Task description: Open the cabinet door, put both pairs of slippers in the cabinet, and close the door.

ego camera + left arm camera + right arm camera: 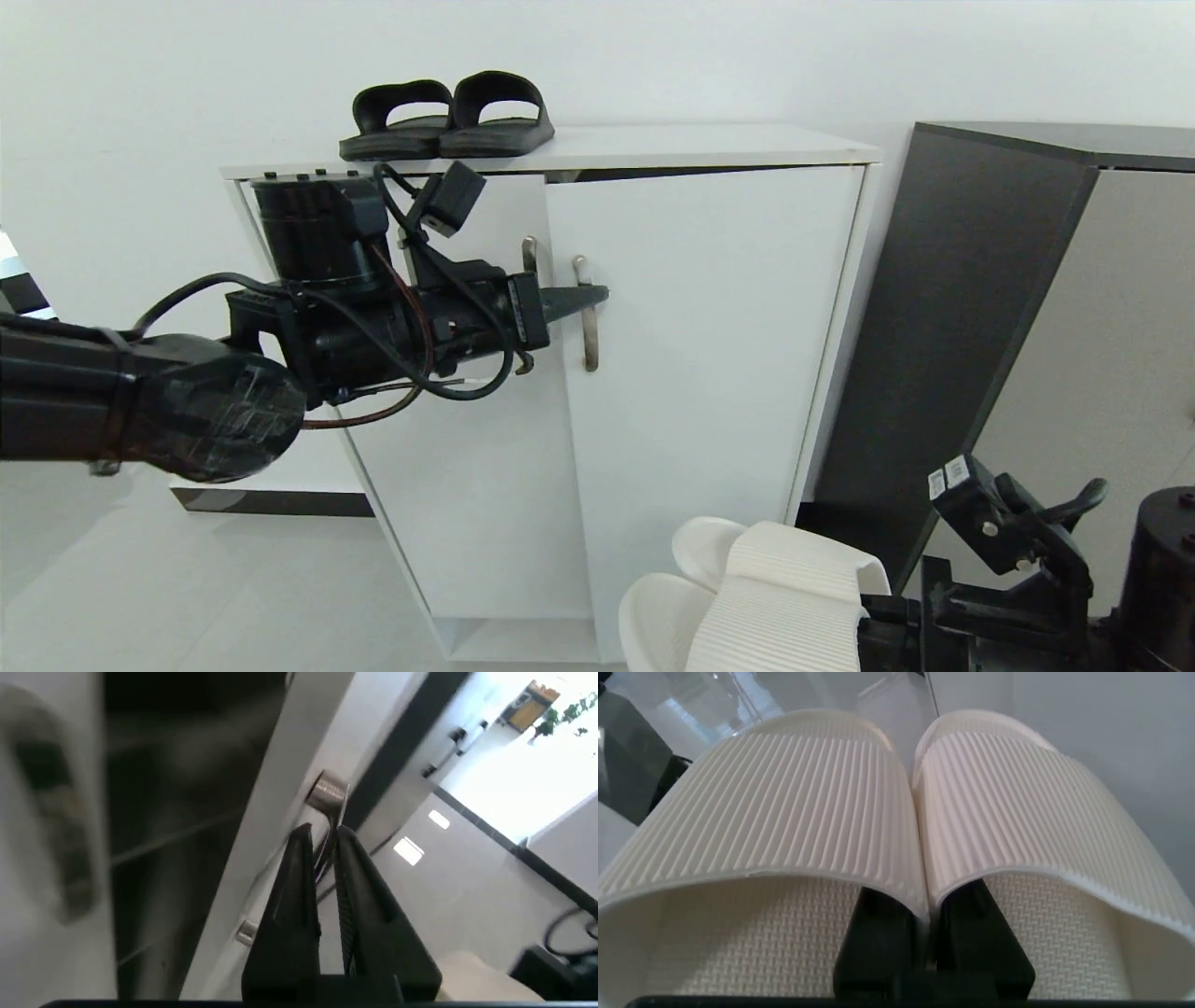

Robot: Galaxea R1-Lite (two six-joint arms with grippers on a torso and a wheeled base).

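White slippers (766,597), 2 pcs, pinched at the straps in my right gripper (924,910), low before cabinet (709,373). Black slippers (448,117), 2, on its top. Left gripper (322,835) squeezes 1 of 2 handles (588,327).

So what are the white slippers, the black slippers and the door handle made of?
White slippers: likely soft foam or rubber, matte, with moulded ribs across the straps.
Black slippers: probably rubber or foam too, smooth and matte, each looking like one moulded piece.
Door handle: looks like metal, silvery with a dull brushed shine.
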